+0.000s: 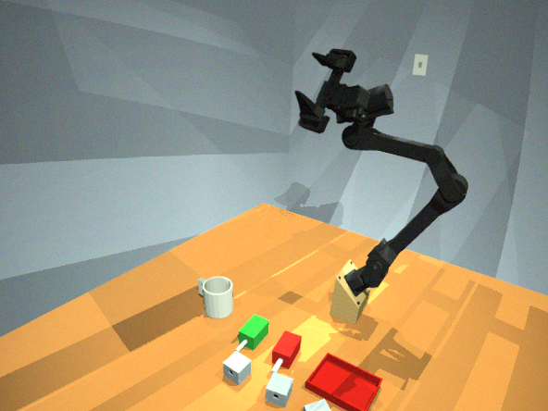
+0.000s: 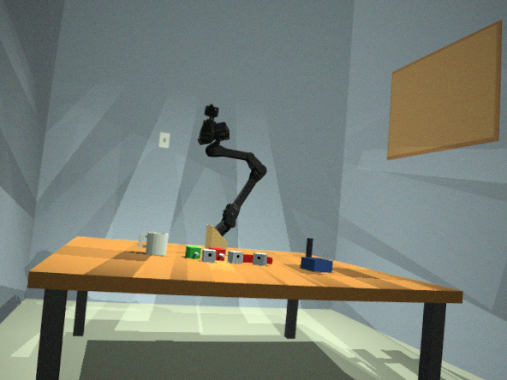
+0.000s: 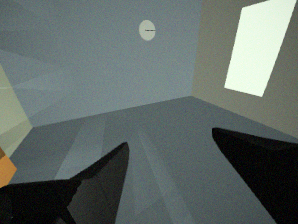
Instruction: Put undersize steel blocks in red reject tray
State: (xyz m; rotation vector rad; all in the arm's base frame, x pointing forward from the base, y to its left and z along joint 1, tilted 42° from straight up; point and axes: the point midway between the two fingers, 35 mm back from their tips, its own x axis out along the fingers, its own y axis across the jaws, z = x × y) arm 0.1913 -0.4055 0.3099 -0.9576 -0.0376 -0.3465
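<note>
My gripper (image 1: 305, 74) (image 2: 207, 124) (image 3: 169, 139) is open and empty, high above the table. The green gauge (image 1: 254, 330) (image 2: 193, 252) lies on the table, its pale pin towards the block row. Three steel blocks stand in a row: a left one (image 1: 237, 367) (image 2: 209, 256), a middle one (image 1: 279, 390) (image 2: 235, 258) and a right one (image 1: 317, 406) (image 2: 259, 259), cut off in the top view. Holes show in their faces in the exterior view. The red tray (image 1: 318, 391) (image 2: 269, 260) holds no block; it is partly hidden in the exterior view.
A red gauge-like block (image 1: 287, 349) (image 2: 217, 251) with a pale pin lies between the green gauge and the tray. A white mug (image 1: 218, 298) (image 2: 157, 244) stands at the left. A blue block (image 2: 316, 264) with a black post is at the right. The arm rises from a wooden wedge (image 1: 344, 300).
</note>
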